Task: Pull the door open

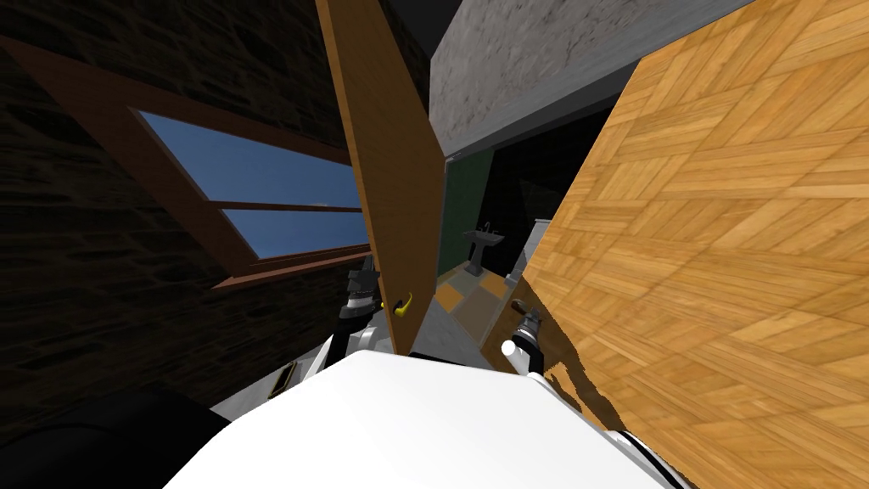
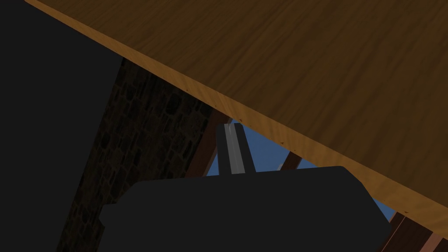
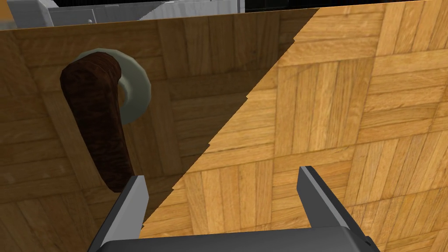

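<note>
Right hand (image 3: 222, 175), spread open, faces parquet door (image 3: 350, 109); dark lever (image 3: 98, 127) at 10 o'clock looks rigid, so clamp its free end.

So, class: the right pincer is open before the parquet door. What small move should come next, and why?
Probably shift the right pincer sideways toward the dark lever handle: it stands open over bare parquet door, with the handle's tip just outside one finger, not between them.

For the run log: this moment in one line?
right end effector open, dark brown lever handle beside it, ungripped | left end effector shut, beside plain brown wooden door
</note>
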